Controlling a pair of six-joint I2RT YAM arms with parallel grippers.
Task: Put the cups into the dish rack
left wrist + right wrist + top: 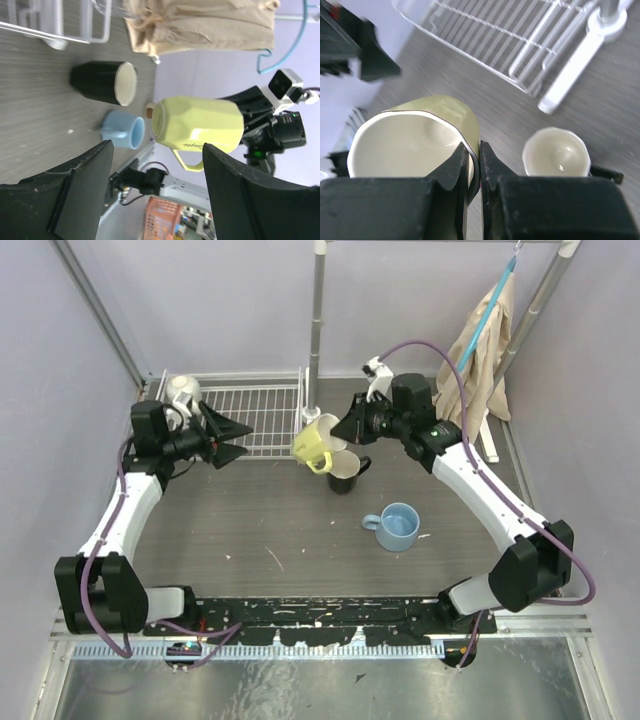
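Observation:
My right gripper (pixel 337 434) is shut on the rim of the yellow mug (pixel 314 444) and holds it tilted above the table, just off the dish rack's (pixel 250 412) right end. The right wrist view shows its fingers (pixel 461 167) pinching the mug wall (pixel 445 112). My left gripper (pixel 238 439) is open and empty at the rack's front edge, pointing at the yellow mug (pixel 200 125). The cream-white mug (pixel 183 391) stands in the rack's far left corner. The black mug (pixel 346 471) and light blue mug (pixel 398 526) stand on the table. I can partly make out the clear glass at the top edge of the left wrist view.
An upright white-grey pole (pixel 317 330) stands behind the rack's right end, its base (pixel 607 20) near the rack wires (pixel 495 35). A beige cloth (pixel 485 340) hangs at the back right. Purple walls close in the sides.

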